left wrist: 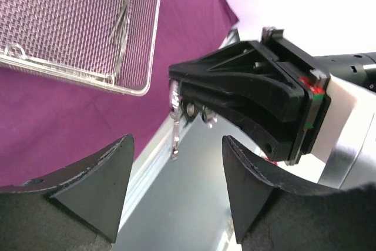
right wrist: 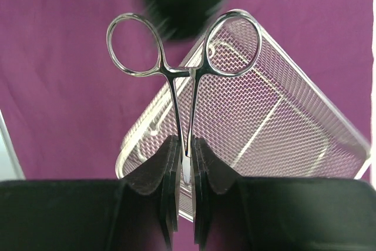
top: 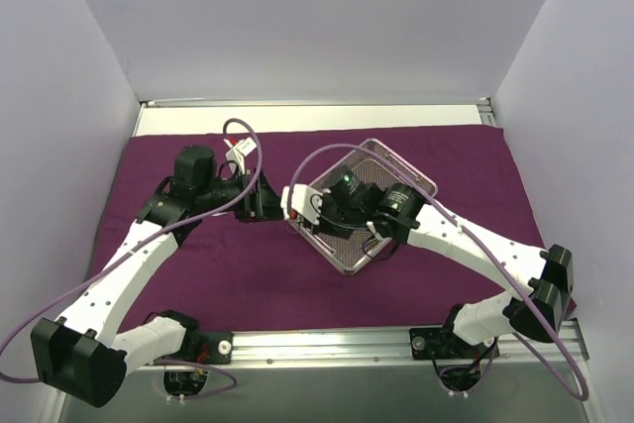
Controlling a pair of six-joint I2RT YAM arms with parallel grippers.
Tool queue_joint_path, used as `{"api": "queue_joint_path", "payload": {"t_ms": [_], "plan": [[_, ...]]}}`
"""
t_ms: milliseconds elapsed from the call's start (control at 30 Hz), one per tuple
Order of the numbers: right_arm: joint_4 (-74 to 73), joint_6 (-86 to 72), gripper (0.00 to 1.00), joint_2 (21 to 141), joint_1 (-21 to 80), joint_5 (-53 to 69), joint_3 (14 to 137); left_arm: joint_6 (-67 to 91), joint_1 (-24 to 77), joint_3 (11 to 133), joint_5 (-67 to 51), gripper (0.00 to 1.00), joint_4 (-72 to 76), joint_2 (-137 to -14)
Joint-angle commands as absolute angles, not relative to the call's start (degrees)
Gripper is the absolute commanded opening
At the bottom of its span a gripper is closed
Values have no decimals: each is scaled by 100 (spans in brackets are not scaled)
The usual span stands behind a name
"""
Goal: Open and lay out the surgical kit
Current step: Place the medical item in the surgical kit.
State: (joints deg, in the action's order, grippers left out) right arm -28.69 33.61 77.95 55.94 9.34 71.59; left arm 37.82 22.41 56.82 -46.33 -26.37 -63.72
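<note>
The dark purple cloth (top: 248,274) lies spread flat over the table. On it, turned at an angle, sits the wire-mesh tray (top: 391,153), also seen in the left wrist view as the tray (left wrist: 76,22) and in the right wrist view as the tray (right wrist: 276,121). My right gripper (right wrist: 185,145) is shut on the tip of a thin silver scissor-like instrument (right wrist: 182,86), whose finger rings point away from it. In the top view the right gripper (top: 298,203) hangs at the tray's left corner. My left gripper (left wrist: 176,139) is open, a short way from the held instrument (left wrist: 175,136), touching nothing.
The two grippers face each other closely above the cloth, left of the tray. A metal rail (top: 327,344) runs along the near table edge and a white strip (top: 297,118) along the far edge. White walls close in the left, back and right sides.
</note>
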Motion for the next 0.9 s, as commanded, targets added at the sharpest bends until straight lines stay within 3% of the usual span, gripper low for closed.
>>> {"api": "queue_joint_path", "payload": {"t_ms": [0, 367, 433, 567, 633, 667, 867], "plan": [[-2725, 1996, 0, 7963, 5616, 581, 7611, 3964, 2311, 5660, -4315, 70, -2066, -6196], [-2619, 1582, 0, 8226, 5625, 422, 7892, 3797, 2329, 5590, -4263, 64, -2364, -6056], [-2611, 1591, 0, 8244, 5625, 457, 7910, 3832, 2329, 5546, -4289, 58, -2329, -6047], [-2575, 1564, 0, 8262, 5625, 527, 7936, 3981, 2329, 5432, -4359, 23, -2171, -6082], [-2566, 1556, 0, 8279, 5625, 562, 7972, 4051, 2312, 5414, -4342, 13, -2110, -6117], [-2566, 1556, 0, 8288, 5625, 562, 7989, 4069, 2312, 5414, -4298, 4, -2101, -6161], [-2575, 1591, 0, 8411, 5625, 562, 8138, 4306, 2084, 5300, -4061, 2, -1882, -6196]]}}
